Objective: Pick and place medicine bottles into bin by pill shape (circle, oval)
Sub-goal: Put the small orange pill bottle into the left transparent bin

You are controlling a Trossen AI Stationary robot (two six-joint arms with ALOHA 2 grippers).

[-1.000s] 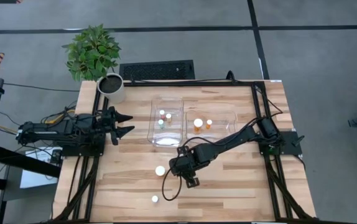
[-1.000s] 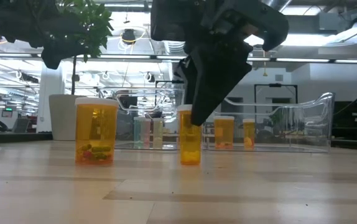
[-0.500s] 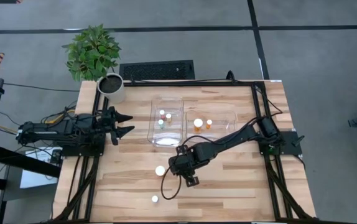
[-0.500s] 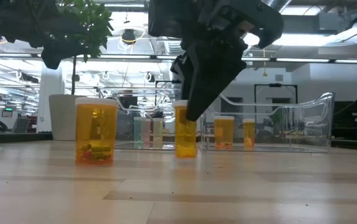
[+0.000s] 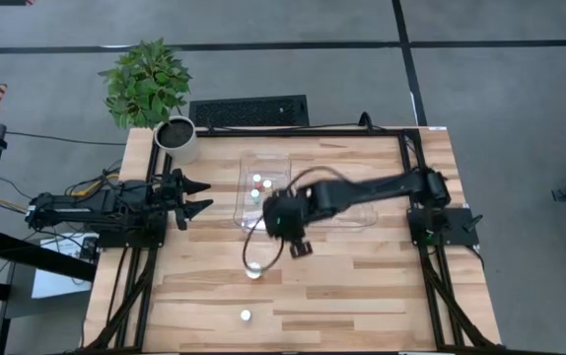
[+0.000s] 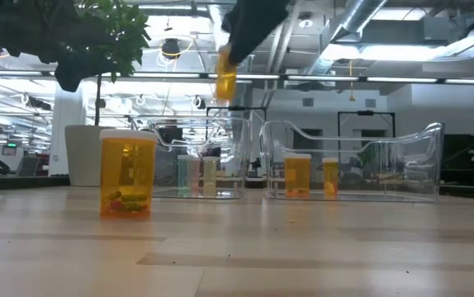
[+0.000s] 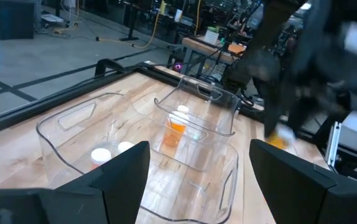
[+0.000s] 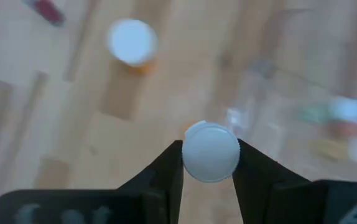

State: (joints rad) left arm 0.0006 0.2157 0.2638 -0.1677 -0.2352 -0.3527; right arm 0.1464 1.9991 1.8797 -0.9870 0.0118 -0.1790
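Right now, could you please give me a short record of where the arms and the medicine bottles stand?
right gripper: shut on small bottle, lifted near left bin
left gripper: open, waiting at table's left edge
left bin: three bottles
right bin: two bottles
on table: large bottle, capped bottle

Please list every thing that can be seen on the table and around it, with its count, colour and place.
Bottles: eight in all, orange, teal, pink or yellowish with white caps.
- One held in the air by the right hand.
- Two on the bare table: a big one near the middle, a small one at the near edge.
- Three in the left bin.
- Two in the right bin.
Bins: two, clear plastic, side by side at the table's far middle.
Pot: one, white, with a green plant, far left corner.
Table: one, light wood.
Left hand: open, waiting at the left edge.
Right hand: shut on a bottle, by the left bin.
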